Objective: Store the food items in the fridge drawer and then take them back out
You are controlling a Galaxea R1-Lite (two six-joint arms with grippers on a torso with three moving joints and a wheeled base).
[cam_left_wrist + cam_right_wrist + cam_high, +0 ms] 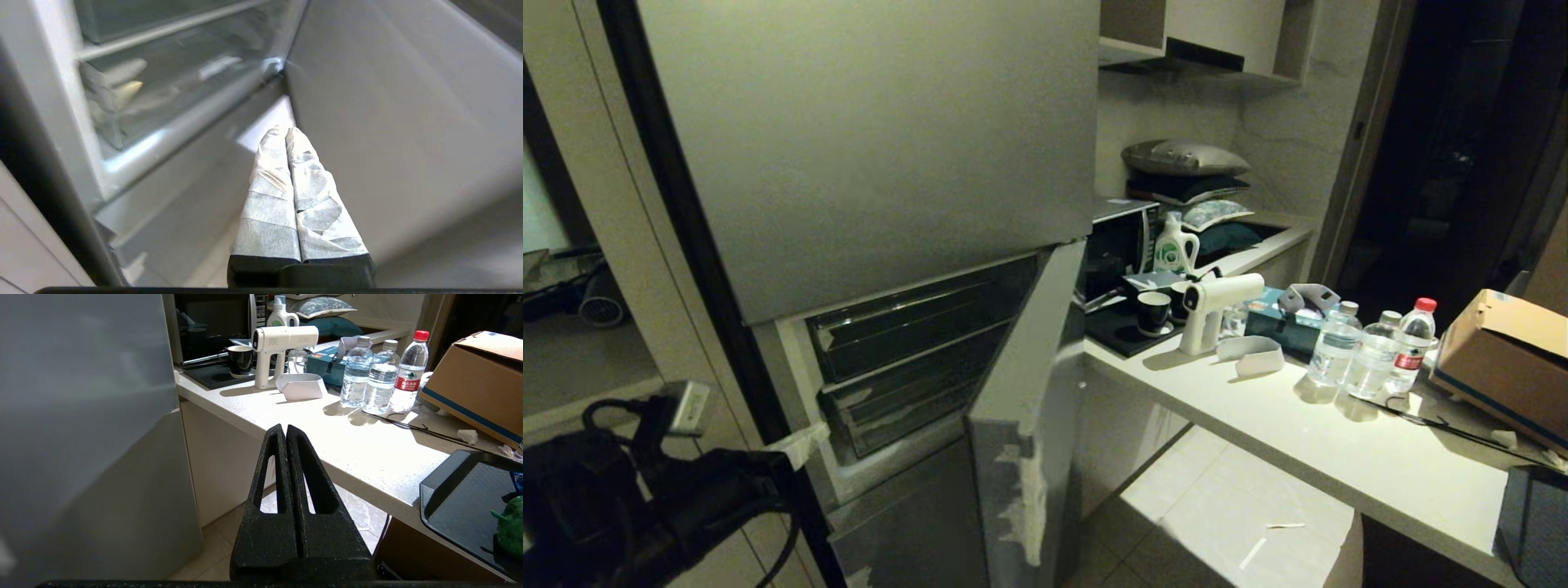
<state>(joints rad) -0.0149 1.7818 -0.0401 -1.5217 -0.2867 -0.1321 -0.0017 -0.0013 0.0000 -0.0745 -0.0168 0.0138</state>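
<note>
The fridge's lower door (1021,408) stands partly open. Behind it two clear drawers are stacked, an upper one (923,327) and a lower one (907,408), both pushed in; in the left wrist view the drawer fronts (163,81) show too. My left gripper (800,445), its fingers wrapped in white tape, is shut and empty. It points into the gap between the fridge body and the open door (286,130). My right gripper (284,426) is shut and empty, parked off the counter's edge. A green food item (510,524) lies on a black tray (457,498).
The white counter (1258,416) right of the fridge carries a white spray gun (1213,306), three water bottles (1372,351), a cardboard box (1503,359), black cups (1153,312) and a microwave (1119,241). The upper fridge door (866,147) is closed. Tiled floor (1217,506) lies between fridge and counter.
</note>
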